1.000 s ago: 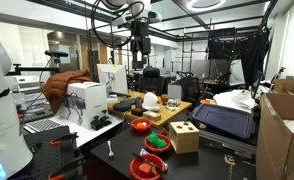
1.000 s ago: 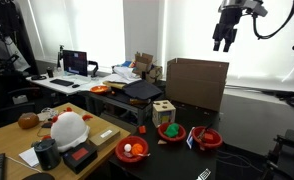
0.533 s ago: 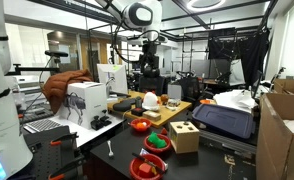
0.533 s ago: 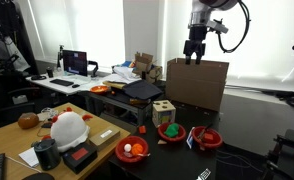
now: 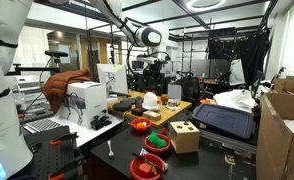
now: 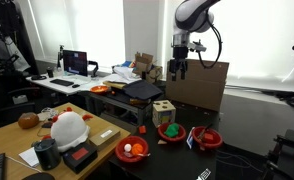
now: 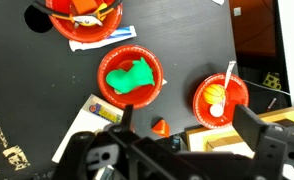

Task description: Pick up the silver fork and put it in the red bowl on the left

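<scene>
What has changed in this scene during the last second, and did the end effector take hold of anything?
In an exterior view, the black end effector came down and moved toward the picture's left, from high above the brown cardboard box to its left edge. Its jaws are open and it holds nothing. The tan wooden box and the red bowl with green pieces stayed in place.

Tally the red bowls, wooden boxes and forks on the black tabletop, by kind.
Red bowls: 3
Wooden box: 1
Silver fork: 1
Total: 5
</scene>
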{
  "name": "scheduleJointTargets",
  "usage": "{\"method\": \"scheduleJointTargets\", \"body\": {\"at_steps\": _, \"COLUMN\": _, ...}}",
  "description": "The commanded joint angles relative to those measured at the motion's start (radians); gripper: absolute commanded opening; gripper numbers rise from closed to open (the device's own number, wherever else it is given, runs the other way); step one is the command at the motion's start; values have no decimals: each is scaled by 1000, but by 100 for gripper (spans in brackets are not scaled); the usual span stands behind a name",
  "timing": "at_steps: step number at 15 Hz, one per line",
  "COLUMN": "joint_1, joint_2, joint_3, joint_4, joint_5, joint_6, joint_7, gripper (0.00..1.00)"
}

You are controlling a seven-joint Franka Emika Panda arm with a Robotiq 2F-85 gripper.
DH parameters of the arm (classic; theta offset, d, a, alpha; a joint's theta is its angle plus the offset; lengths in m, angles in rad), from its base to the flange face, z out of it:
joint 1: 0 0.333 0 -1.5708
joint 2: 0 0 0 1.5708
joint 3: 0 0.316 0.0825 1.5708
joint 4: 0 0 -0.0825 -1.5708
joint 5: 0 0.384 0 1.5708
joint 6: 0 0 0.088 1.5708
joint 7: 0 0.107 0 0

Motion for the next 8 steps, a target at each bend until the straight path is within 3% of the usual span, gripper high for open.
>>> {"method": "scheduleJointTargets", "body": {"at_steps": 1, "joint_1": -51, "joint_2": 124, "joint_3": 13, "joint_4": 115, "joint_5": -7, "joint_6": -65, "joint_7": -106, "gripper": 100}}
{"method": "scheduleJointTargets", "body": {"at_steps": 8, "joint_1": -144, "joint_2": 231, "joint_3": 30, "joint_4": 203, "joint_5": -37, "joint_6": -80, "joint_7": -381, "gripper": 100}}
